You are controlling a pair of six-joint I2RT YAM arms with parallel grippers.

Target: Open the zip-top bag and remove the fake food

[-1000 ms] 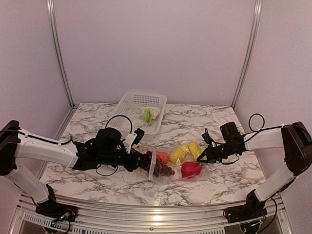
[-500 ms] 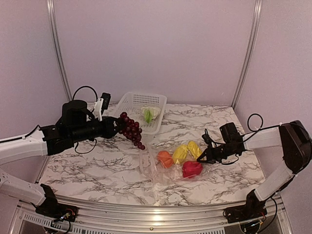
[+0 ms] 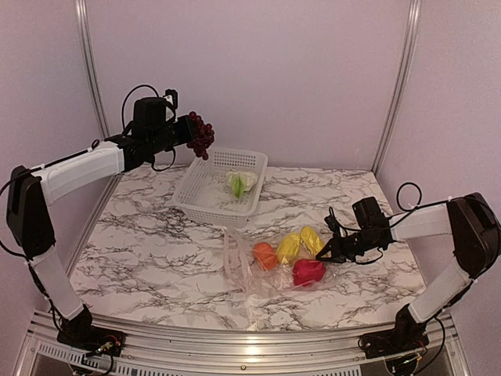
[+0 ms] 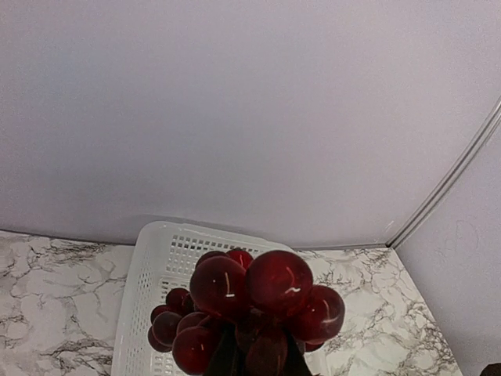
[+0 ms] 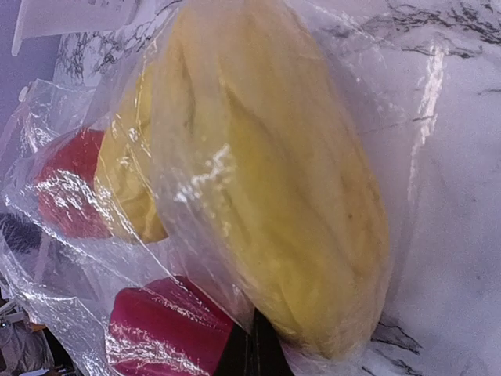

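My left gripper is shut on the dark purple grapes and holds them high in the air, over the far-left corner of the white basket. In the left wrist view the grapes fill the lower middle and hide the fingers. The white-green cabbage lies in the basket. The clear zip-top bag lies on the table with the orange fruit, two yellow pieces and the red piece inside. My right gripper is shut on the bag's right edge, next to a yellow piece.
The marble table spreads to the left of the bag. The basket stands at the back centre against the rear wall. Metal wall posts rise at both back corners.
My left arm has pulled the grapes out of the bag's mouth and carried them up and back-left to above the basket. The right gripper has stayed on the bag.
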